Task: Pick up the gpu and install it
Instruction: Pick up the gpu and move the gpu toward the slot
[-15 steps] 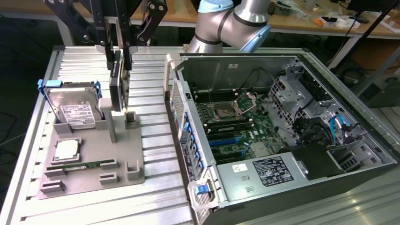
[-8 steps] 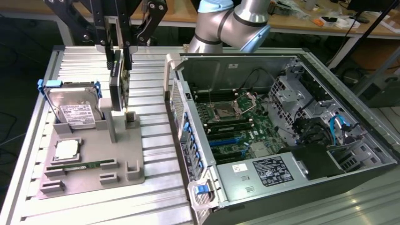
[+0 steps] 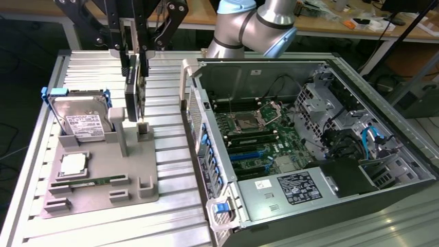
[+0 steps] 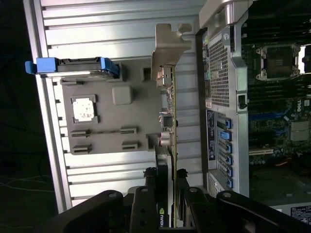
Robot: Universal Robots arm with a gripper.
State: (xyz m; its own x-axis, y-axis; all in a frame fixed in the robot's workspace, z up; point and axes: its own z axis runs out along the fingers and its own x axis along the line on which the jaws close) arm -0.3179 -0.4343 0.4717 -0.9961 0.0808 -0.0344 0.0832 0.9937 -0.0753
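In the exterior view, the black gripper (image 3: pixel 135 54) is partly open around the gpu (image 3: pixel 131 92). The flat card stands on edge over the grey plastic tray (image 3: pixel 103 154), beside the open metal case (image 3: pixel 268 77). In the wrist view, the gpu looks thin and green, with a shiny bent bracket (image 4: pixel 170 46) at its far end.

My ribbed metal counter (image 3: pixel 171 216) sits before wooden workbenches (image 3: pixel 315 24) strewn with clutter; dark floor (image 3: pixel 14 103) shows past its edges
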